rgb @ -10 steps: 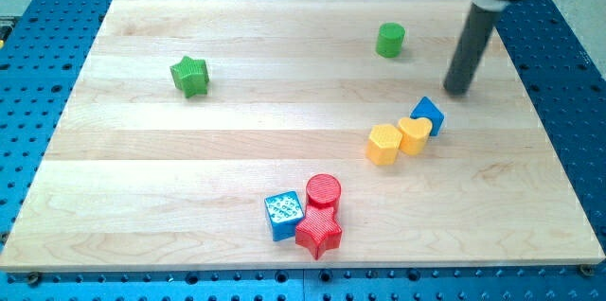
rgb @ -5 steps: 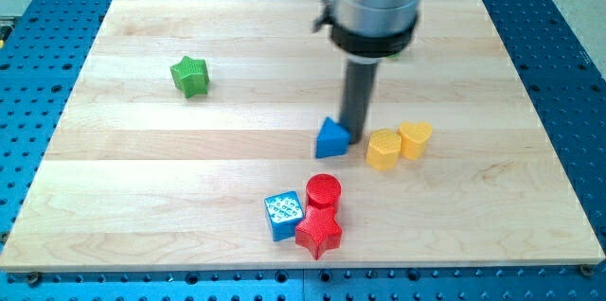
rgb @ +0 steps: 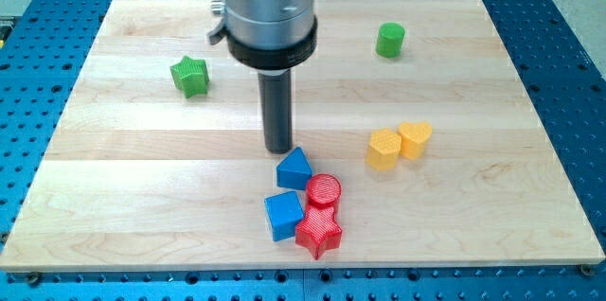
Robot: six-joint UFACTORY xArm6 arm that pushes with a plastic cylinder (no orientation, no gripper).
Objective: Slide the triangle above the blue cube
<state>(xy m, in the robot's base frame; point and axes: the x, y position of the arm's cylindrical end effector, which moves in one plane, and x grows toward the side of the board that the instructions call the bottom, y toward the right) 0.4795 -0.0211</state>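
Rod end, my tip, planted on the wooden board just above and slightly to the view's left of the blue triangle, close enough to look like contact, though a thin gap cannot be ruled out. No gripper on this arm: only the straight dark rod under a broad metal cylinder, so nothing to open, close or clasp. Blue triangle sitting directly above the blue cube, near it but apparently not touching, and just up-left of the red cylinder, edges seemingly meeting. Blue cube pressed against the red star on its right side, with the red cylinder touching that star from above; these four bunched together near the view's bottom centre. Well apart to the view's right, a yellow hexagonal block touching a yellow heart-shaped block, the heart on the right and slightly higher. Green cylinder alone near the view's top right. Green star alone at upper left. Blue perforated table surrounding the board on all visible sides.
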